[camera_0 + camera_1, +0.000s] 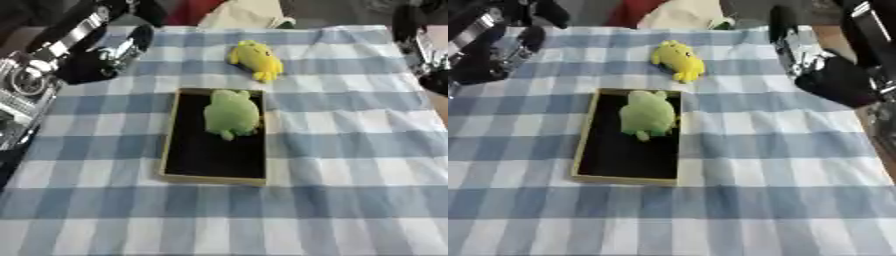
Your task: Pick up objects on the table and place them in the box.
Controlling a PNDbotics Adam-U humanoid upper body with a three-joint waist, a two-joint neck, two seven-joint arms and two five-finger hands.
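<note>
Box: shallow, rectangular, black inside with a tan rim, lying flat at the centre of the frame on a blue-and-white checked tablecloth, long side running up and down the picture

Green plush toy: rounded, pale green, lying in the upper right part of the box, its right side close to the box's right rim

Yellow plush toy: rounded, bright yellow, lying on the cloth just above the box's upper right corner, outside the box and apart from the green toy (a narrow strip of cloth shows between it and the rim)

Left hand: black with silver parts, at the upper left of the frame, over the left edge of the cloth, well apart from the box and both toys; nothing is in it; whether the fingers are straight or curled cannot be told from either view

Right hand: black with a silver section above it, at the upper right of the frame in the right eye view, over the right side of the cloth, well apart from the yellow toy; nothing is in it; how far the fingers are spread cannot be told
</note>
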